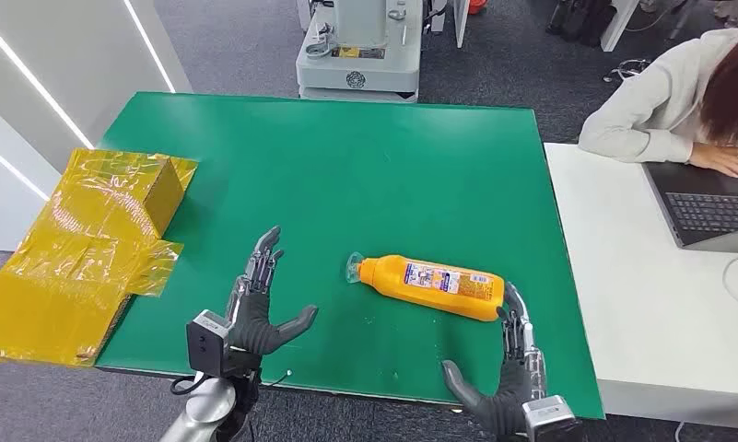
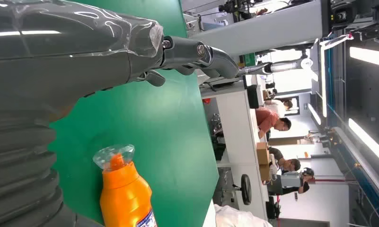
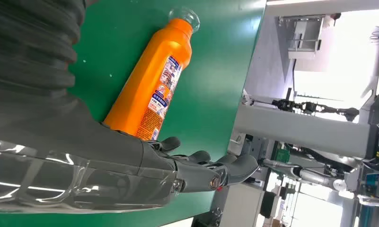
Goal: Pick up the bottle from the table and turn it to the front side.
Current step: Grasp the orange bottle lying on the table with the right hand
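Below the middle of the head view, an orange bottle (image 1: pixel 431 286) lies on its side on the green table (image 1: pixel 346 157), clear cap (image 1: pixel 354 268) toward the left of the frame, base toward the right, printed label facing up. At the lower right, the right hand (image 1: pixel 508 382) hovers just beside the base, fingers spread and thumb apart, holding nothing; whether its fingertips touch the base I cannot tell. At the lower left, the left hand (image 1: pixel 254 308) is also released, fingers extended, well apart from the cap.

The step in hand looks like the reach before the grasp. To do it well, the right hand should probably wrap the wide body near the base, thumb on one side and fingers on the other, clear of the narrow neck. The plastic looks smooth, so a firm closing before lifting should keep it from rolling away. A yellow-wrapped box (image 1: pixel 88 249) sits at the left edge, out of the way.
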Controlling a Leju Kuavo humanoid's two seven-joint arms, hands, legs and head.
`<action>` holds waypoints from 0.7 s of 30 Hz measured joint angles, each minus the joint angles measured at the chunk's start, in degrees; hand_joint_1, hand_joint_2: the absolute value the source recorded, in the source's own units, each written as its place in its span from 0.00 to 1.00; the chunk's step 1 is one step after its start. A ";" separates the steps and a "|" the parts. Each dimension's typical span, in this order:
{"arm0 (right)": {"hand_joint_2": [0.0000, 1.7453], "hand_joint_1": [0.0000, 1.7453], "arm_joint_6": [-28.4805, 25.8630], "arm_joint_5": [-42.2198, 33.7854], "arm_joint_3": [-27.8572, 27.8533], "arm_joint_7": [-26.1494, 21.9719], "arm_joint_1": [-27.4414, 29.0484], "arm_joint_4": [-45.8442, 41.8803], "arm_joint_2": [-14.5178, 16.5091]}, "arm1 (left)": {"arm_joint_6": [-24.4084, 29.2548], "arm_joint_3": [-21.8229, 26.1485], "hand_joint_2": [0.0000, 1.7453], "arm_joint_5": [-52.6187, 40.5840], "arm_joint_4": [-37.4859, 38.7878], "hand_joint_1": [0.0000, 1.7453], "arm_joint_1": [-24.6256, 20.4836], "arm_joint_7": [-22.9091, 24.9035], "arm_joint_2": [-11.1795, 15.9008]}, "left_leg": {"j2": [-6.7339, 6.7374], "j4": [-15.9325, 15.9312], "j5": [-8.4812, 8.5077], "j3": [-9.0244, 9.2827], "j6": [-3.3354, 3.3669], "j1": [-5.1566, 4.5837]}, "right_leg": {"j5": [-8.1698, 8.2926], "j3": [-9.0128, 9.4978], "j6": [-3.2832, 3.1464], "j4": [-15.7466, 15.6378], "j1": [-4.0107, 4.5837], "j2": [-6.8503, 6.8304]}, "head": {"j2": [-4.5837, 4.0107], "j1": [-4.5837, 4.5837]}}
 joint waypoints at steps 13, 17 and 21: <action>1.00 0.00 3.86 30.35 -1.07 17.92 -14.52 12.26 -2.82 | -1.68 -0.89 1.00 0.01 0.02 0.00 -0.29 -0.52 0.13 | 0.04 0.02 0.03 0.05 -0.01 0.00 | 0.06 0.05 -0.01 0.02 0.00 0.05 | 0.00 -0.01; 1.00 0.00 8.63 34.64 -0.03 20.70 -22.64 20.22 -4.01 | -3.05 -1.14 1.00 -0.44 0.05 0.00 -0.88 0.34 -0.12 | 0.03 0.04 0.04 0.07 -0.01 0.00 | 0.08 0.05 0.00 0.03 -0.01 0.04 | 0.00 -0.01; 1.00 0.00 13.15 37.36 2.64 22.69 -29.12 26.89 -4.86 | -4.16 -1.15 1.00 -1.24 0.06 0.00 -0.96 1.10 -0.38 | 0.01 0.04 0.04 0.06 -0.02 0.00 | 0.08 0.04 0.00 0.04 0.00 0.04 | 0.00 -0.01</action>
